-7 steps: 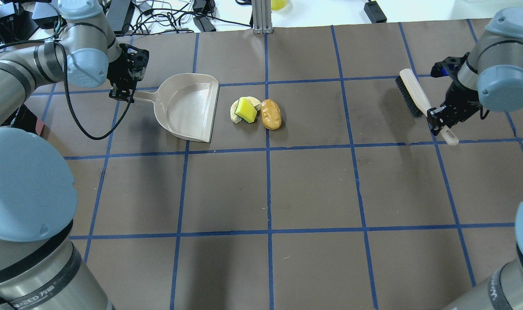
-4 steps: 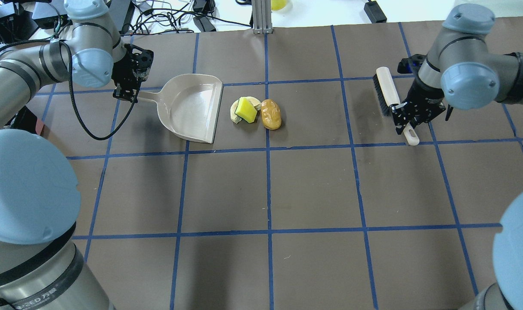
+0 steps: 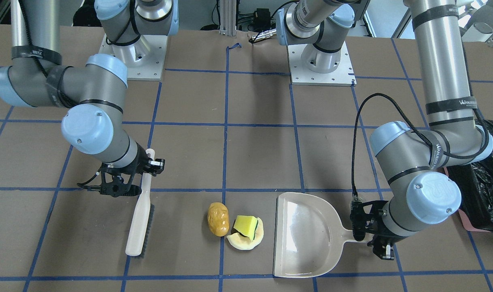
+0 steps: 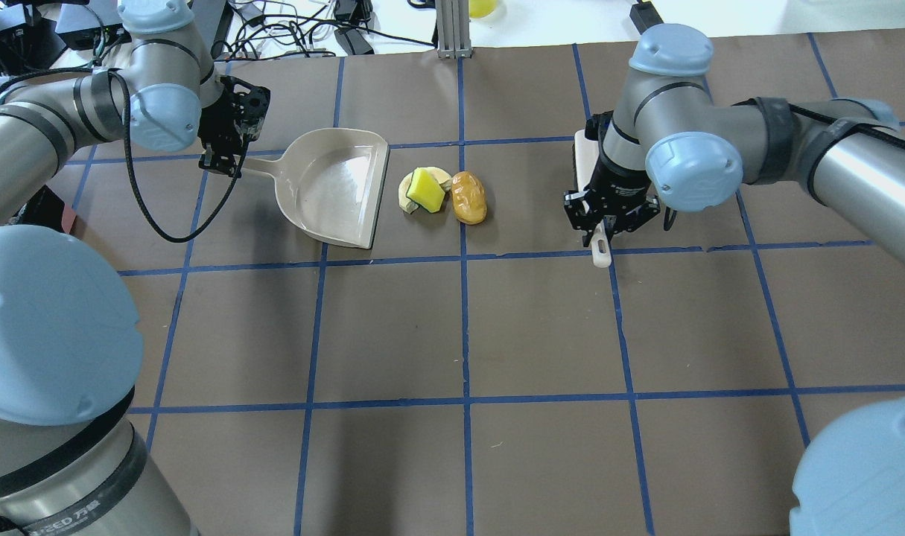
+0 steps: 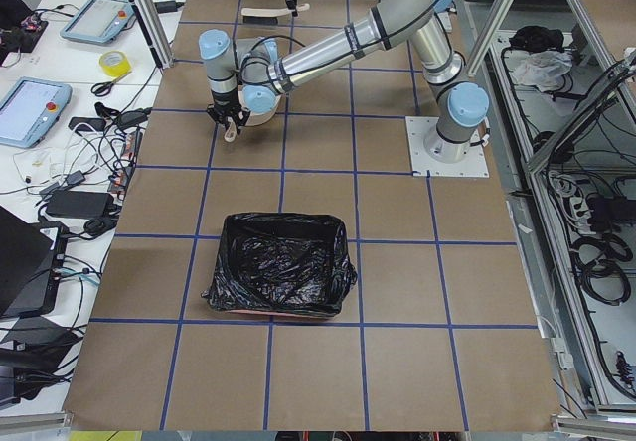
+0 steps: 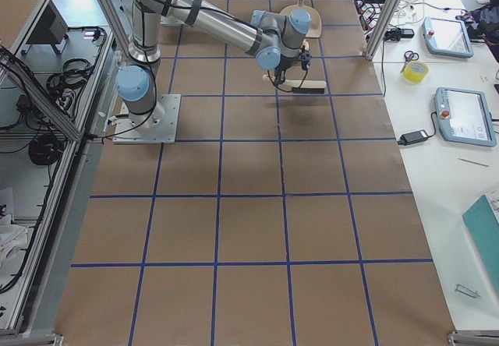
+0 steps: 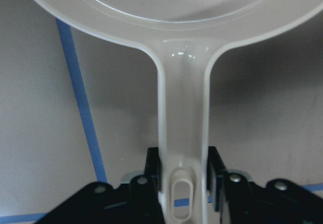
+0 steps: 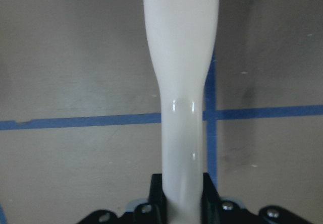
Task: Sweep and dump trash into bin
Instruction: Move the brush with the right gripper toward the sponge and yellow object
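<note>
Bench: we see a brown surface (image 4: 541,327) ruled into squares by blue tape, with cables and power bricks past its far edge.
Trash (image 4: 427,190): 3 pieces sit in 1 cluster. The golden-brown potato-like lump (image 4: 469,198) lies on the robot's right. Beside it, the yellow sponge wedge (image 3: 246,224) rests on the pale cream slice (image 3: 242,242).
Dustpan (image 4: 333,186): beige, flat on the bench, its open mouth facing the trash and just beside the slice, not touching it.
Left gripper (image 7: 182,171): its fingers (image 7: 153,166) are clamped on the end of the dustpan handle.
Brush (image 3: 138,219): cream back, dark bristles on the side facing the lump, a gap between them. We cannot tell whether the bristles touch the bench.
Right gripper (image 8: 182,188): its fingers (image 8: 155,188) are closed around the brush handle.
Bin (image 5: 333,252): lined with a black bag, it sits toward the bench end on the robot's left, well apart from the trash.
</note>
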`<state>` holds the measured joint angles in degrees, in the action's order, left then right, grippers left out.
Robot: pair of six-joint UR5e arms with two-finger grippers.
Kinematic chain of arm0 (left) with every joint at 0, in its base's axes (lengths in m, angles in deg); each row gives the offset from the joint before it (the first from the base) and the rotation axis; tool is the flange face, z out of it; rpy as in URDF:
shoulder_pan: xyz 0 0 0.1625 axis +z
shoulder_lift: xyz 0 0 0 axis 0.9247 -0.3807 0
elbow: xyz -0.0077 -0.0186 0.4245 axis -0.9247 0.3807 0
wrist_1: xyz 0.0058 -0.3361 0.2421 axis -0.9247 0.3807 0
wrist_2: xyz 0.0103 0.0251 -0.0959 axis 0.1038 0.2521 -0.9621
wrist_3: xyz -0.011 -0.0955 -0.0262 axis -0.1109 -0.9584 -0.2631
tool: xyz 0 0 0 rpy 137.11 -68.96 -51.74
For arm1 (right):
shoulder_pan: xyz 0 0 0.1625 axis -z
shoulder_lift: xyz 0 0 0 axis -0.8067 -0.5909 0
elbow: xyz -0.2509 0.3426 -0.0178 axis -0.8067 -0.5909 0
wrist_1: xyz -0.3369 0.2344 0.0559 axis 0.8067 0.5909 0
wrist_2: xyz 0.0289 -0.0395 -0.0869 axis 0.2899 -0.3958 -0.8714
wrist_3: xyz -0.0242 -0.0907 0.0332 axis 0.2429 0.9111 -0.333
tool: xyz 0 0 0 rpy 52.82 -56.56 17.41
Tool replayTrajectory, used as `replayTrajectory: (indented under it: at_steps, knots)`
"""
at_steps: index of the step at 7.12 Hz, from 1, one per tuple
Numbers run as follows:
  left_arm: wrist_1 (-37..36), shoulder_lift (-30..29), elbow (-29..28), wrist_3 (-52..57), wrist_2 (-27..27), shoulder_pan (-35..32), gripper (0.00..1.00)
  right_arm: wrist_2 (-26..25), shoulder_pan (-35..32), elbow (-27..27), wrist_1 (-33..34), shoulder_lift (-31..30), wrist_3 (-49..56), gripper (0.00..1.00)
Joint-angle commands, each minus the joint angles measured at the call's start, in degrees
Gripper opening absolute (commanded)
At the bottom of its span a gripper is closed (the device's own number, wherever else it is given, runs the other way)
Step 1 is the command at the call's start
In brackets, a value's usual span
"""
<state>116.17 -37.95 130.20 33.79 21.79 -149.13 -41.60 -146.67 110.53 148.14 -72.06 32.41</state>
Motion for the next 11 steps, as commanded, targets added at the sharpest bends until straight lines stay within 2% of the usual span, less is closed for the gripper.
replayTrajectory:
  at_steps: [1, 6, 8, 9, 11]
  knots:
    - [0.0, 0.0, 0.0, -1.1, 1.8, -1.8, 0.3, 1.4, -5.8, 0.0, 0.0, 0.5, -7.8, 0.0]
    - [0.0, -0.3, 0.0, -1.4, 1.7, -2.0, 0.3, 1.5, -13.3, -1.1, 2.6, 2.6, -18.6, 0.0]
    - [0.0, -0.1, -0.2, -1.5, 1.8, -2.0, 0.3, 1.5, -17.0, -4.9, 2.7, 5.4, -23.9, 0.0]
    - [0.0, 0.0, -0.3, -1.4, 4.5, -2.5, 0.3, 1.7, -18.4, -7.0, 2.7, 7.0, -26.5, 0.0]
    - [0.1, -0.1, -0.8, -2.8, 5.3, -4.1, 0.3, 4.6, -21.1, -11.1, 5.3, 10.6, -31.3, 0.0]
